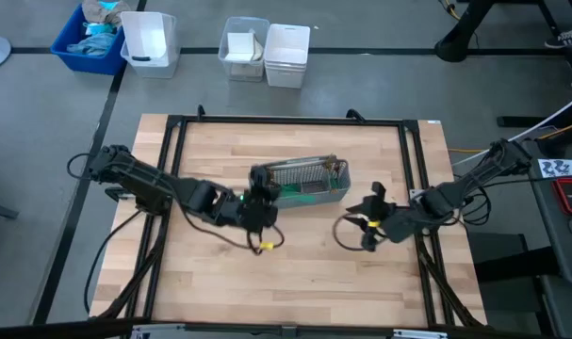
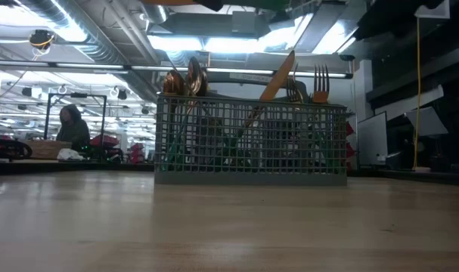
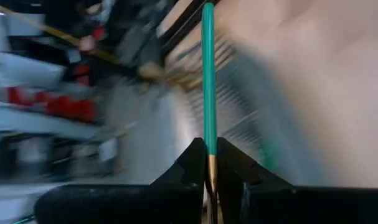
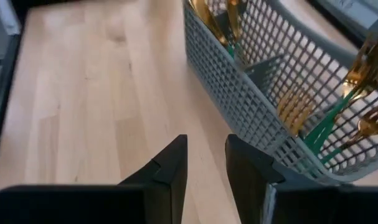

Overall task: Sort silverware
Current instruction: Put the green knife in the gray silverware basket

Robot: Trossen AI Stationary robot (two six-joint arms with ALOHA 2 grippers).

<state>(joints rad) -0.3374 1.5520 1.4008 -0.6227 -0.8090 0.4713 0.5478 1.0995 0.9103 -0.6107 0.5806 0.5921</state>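
Now, left gripper (image 3: pixel 208 167): clenched on one piece of silverware (image 3: pixel 208 74), slim teal handle pointing away, gold end between the fingers; only the left wrist view shows this grip.
Right gripper (image 4: pixel 206 163): fingers apart, holding nothing, over bare wood beside the caddy (image 4: pixel 251 93).
Low view: gold forks (image 2: pixel 320 81) and spoons (image 2: pixel 185 80) stand upright above the mesh.
High view: caddy mid-table (image 1: pixel 220 282), left gripper at its left end.
Writing: none legible.
Caddy: grey grid mesh, rectangular, divided.

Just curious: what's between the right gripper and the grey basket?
Only bare wood table: in the right wrist view nothing lies between the right gripper and basket.
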